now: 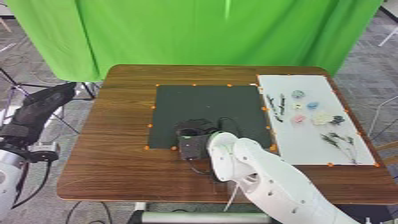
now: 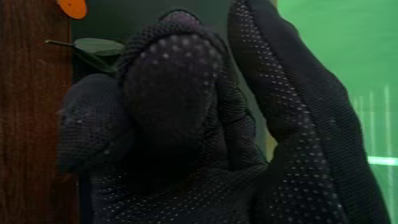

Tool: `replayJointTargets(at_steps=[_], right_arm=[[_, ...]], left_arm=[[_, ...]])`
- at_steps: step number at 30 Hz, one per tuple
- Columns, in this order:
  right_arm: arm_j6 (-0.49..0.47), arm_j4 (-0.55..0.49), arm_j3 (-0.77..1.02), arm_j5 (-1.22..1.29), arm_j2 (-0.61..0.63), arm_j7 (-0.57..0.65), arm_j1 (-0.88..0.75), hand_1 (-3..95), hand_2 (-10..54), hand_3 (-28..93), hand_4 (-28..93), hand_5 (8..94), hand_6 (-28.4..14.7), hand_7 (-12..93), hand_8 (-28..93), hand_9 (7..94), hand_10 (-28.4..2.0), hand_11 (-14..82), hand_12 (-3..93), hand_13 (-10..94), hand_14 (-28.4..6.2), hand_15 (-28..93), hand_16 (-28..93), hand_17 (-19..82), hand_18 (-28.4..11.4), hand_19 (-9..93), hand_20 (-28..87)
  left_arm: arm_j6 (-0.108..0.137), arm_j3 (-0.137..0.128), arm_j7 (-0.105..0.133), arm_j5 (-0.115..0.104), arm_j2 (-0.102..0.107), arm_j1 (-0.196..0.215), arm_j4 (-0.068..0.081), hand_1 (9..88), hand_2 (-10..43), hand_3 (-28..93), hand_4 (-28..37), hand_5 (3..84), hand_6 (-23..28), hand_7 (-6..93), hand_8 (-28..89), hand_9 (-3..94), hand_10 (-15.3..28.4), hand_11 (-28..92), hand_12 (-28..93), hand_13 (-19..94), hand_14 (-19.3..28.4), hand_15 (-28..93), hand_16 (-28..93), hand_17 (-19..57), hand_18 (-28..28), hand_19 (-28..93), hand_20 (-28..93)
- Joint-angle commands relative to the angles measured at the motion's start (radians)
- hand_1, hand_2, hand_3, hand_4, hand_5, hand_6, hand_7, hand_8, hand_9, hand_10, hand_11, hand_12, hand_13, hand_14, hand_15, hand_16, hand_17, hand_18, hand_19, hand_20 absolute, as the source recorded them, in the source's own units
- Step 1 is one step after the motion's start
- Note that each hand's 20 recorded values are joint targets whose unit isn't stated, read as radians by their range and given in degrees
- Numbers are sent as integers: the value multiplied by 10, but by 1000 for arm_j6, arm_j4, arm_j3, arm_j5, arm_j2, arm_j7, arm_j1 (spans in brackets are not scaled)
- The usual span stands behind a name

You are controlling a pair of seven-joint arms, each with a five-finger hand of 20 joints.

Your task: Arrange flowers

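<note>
In the head view my right hand is over the front edge of the dark mat, with a thin dark cable beside it. The right wrist view has my right hand with thumb and fingers curled together and one finger straighter; a green leaf on a thin stem comes out beside them, its lower part hidden by the glove. My left hand is off the table's left side, fingers straight. Pink flower, cream flower, blue flower and leafy stems lie on the white board.
Orange markers run along the edges of the mat and the board. The brown wooden table extends around both. Behind it hangs a green curtain. Dark slender pieces lie near the board's left edge.
</note>
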Motion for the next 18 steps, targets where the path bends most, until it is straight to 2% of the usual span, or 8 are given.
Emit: replayJointTargets(at_steps=[1, 7, 9, 11, 12, 16, 18], right_arm=[[-9, 1, -36, -135, 30, -23, -10, 475, -95, 550, -58, 561, -55, 566, 129, 776, -152, 378, 291, 937, -35, 396, 283, 751, -54, 677, 489], [-34, 4, -52, -201, 46, -20, -9, 390, -95, 622, -77, 564, -53, 500, 64, 745, -161, 359, 294, 937, -42, 379, 321, 730, -69, 714, 464], [-36, 4, -51, -212, 51, -14, -13, 371, -95, 637, -81, 567, -54, 504, 10, 743, -161, 356, 297, 937, -42, 382, 324, 723, -71, 738, 438], [-46, 5, -57, -234, 59, -13, -15, 341, -95, 652, -78, 573, -53, 521, -121, 741, -163, 353, 296, 934, -43, 394, 327, 713, -76, 769, 410], [-68, 5, -51, -227, 61, -10, -17, 330, -95, 655, -77, 574, -52, 521, -147, 740, -164, 351, 296, 932, -43, 403, 328, 709, -80, 785, 401], [-98, 2, -55, -236, 64, -15, -22, 304, -95, 651, -73, 589, -52, 442, -132, 745, -170, 259, 261, 931, -46, 422, 316, 703, -83, 818, 346], [-105, 1, -55, -228, 64, -19, -24, 298, -91, 648, -72, 594, -53, 419, -127, 744, -171, 238, 252, 931, -47, 424, 316, 702, -84, 822, 338]], left_arm=[[-11, -7, -11, -7, -10, 8, -7, 214, -29, 628, -217, 364, 28, 69, -57, 338, 119, 109, 140, 250, 145, 53, 34, -1, 98, 4, 118], [-13, -6, -11, -7, -10, 8, -7, 215, -29, 626, -216, 364, 28, 69, -57, 338, 119, 109, 139, 250, 146, 53, 34, -1, 98, 4, 117], [-12, -8, -11, -7, -11, 10, -8, 215, -29, 626, -216, 364, 28, 70, -57, 338, 118, 109, 139, 250, 146, 53, 34, -1, 98, 4, 117], [-14, -9, -12, -8, -12, 11, -9, 215, -29, 626, -216, 364, 28, 70, -57, 338, 118, 109, 140, 251, 146, 53, 35, -1, 98, 5, 118], [-13, -9, -12, -7, -12, 11, -9, 215, -29, 626, -216, 365, 28, 69, -57, 338, 118, 109, 140, 251, 146, 53, 35, -1, 98, 5, 118], [-17, -12, -11, -8, -14, 13, -10, 215, -29, 626, -216, 365, 28, 69, -57, 338, 119, 108, 140, 251, 146, 53, 34, -1, 98, 4, 117], [-17, -5, -11, -8, -10, 5, -6, 215, -29, 627, -216, 364, 28, 69, -57, 338, 119, 108, 140, 251, 146, 53, 34, -1, 98, 4, 118]])
